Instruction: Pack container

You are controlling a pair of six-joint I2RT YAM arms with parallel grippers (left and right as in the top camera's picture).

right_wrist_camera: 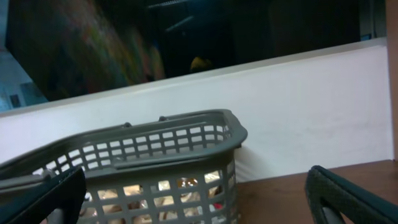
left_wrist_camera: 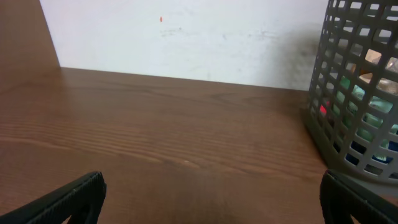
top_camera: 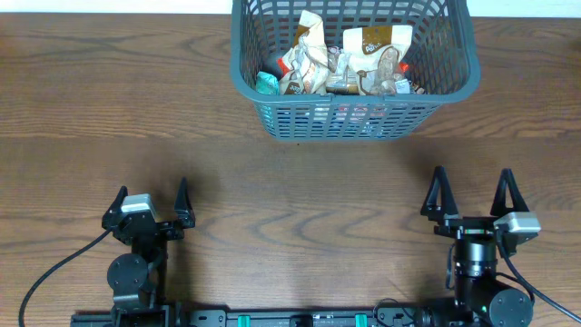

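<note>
You had the wooden table spread bare across most of the overhead view, its far edge meeting a white wall in the left wrist view. The container stood upright on the far side of that table, a little right of centre, its far rim cut off by the top of the overhead picture. It was well apart from both arms. From your left gripper it lay ahead and off to the right, and from your right gripper it lay ahead and slightly to the left. A broad strip of open wood ran between the container's near wall and the fingertips, and the table left of the container was free as well, apart from the left arm. Both grippers sat near the table's near edge, each with its jaws spread wide and nothing between them. By count you had one container and two grippers. Snack packets lay heaped inside the container. They were too jumbled for an exact tally, though a white-and-brown one, a crumpled pale one and a teal one stood out.
</note>
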